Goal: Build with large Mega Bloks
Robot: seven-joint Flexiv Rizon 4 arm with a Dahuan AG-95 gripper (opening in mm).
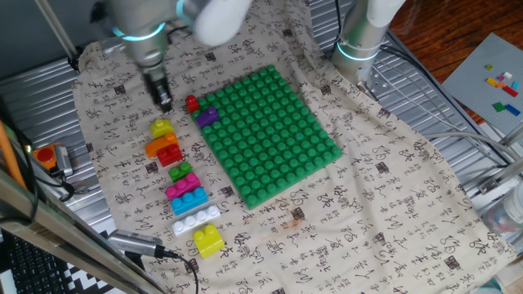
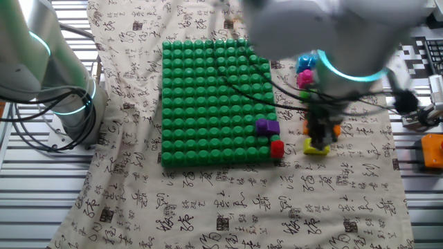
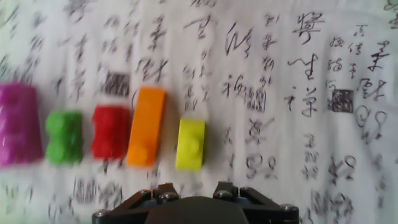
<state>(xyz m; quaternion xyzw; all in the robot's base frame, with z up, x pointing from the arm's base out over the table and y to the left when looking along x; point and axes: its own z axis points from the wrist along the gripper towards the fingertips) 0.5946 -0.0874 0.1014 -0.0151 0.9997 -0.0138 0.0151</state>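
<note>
My gripper (image 1: 164,101) hangs well above the cloth at the near end of a row of loose large Mega Bloks, over the yellow brick (image 1: 162,128). In the hand view the yellow brick (image 3: 190,144) lies straight ahead of the gripper (image 3: 191,190), whose two jaw parts stand apart with nothing between them. Beside it lie an orange brick (image 3: 147,134), a red one (image 3: 111,132), a green one (image 3: 64,137) and a pink one (image 3: 20,124). A red brick (image 1: 192,104) and a purple brick (image 1: 207,116) sit at the corner of the green baseplate (image 1: 274,139).
Further down the row lie a blue brick (image 1: 189,201), a white brick (image 1: 196,219) and another yellow brick (image 1: 208,240). A second robot's base (image 1: 357,45) stands behind the baseplate. A grey sheet with tiny bricks (image 1: 498,82) lies at the far right.
</note>
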